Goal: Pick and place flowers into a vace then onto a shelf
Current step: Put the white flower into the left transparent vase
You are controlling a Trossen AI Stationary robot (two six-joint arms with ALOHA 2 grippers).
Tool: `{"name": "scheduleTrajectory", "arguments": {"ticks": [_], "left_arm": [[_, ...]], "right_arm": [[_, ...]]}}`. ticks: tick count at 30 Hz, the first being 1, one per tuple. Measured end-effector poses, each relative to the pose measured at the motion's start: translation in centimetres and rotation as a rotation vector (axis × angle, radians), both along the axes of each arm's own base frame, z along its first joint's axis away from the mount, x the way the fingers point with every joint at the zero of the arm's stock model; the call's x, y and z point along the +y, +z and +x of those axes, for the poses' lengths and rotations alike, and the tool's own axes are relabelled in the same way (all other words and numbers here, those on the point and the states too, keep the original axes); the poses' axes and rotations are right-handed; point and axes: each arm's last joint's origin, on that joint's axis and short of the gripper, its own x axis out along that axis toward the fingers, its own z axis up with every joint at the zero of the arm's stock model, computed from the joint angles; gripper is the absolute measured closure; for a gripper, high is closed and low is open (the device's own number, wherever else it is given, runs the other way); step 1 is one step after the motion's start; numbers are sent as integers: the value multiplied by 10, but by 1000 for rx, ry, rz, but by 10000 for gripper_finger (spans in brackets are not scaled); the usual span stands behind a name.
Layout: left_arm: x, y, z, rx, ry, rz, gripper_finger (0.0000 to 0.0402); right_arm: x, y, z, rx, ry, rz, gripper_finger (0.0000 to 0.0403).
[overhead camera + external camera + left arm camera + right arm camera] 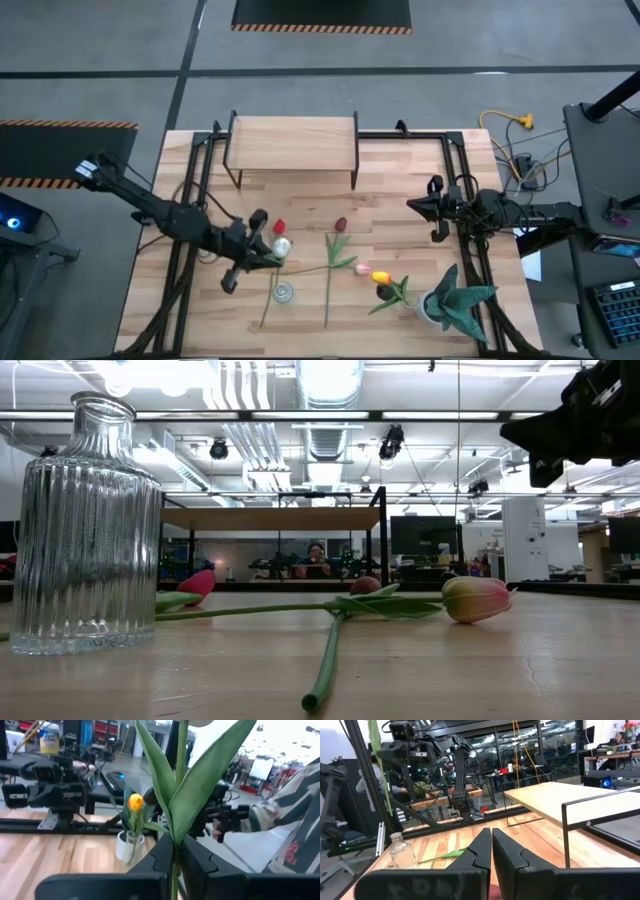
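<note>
Two arms over the wooden table (400, 190). Left gripper (262, 243) lifted above the near middle of the top, fingers (200, 860) clamped on the green stem of a white tulip (281, 246), stem and leaves rising straight between them. Right gripper (432, 207) waiting above the right side of the table, fingers (512, 855) pressed together on nothing. Glass vase (284, 292) upright and without flowers, just in front of the left gripper. Flat on the wood: a red tulip (279, 227) close by the held one, a maroon tulip (340, 225) with its long stem running toward the near edge, a pink tulip (362, 271) and an orange-yellow tulip (383, 291) farther right. Spiky green plant (455, 298) in a white pot at the near right corner. Shelf (292, 140) standing bare along the far edge, well apart from the vase.
</note>
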Motion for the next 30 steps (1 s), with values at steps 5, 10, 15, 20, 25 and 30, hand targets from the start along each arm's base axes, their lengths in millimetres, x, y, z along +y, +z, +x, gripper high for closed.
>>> {"name": "scheduleTrajectory", "arguments": {"ticks": [5,10,15,20,25,30], "left_arm": [[-6,-13,12,46,0,25,394],[-10,-28,19,92,-2,45,394],[-10,-36,19,77,-3,33,394],[-9,-48,16,75,-3,31,394],[-7,-66,13,120,-4,55,394],[-5,-81,10,190,5,-18,388]], "right_arm": [[0,-1,0,6,2,18,394],[0,-1,0,6,2,18,394],[0,-1,0,5,3,18,394],[0,-1,0,5,2,18,394],[0,-1,0,4,2,18,394],[-1,-1,0,2,-20,43,394]]}}
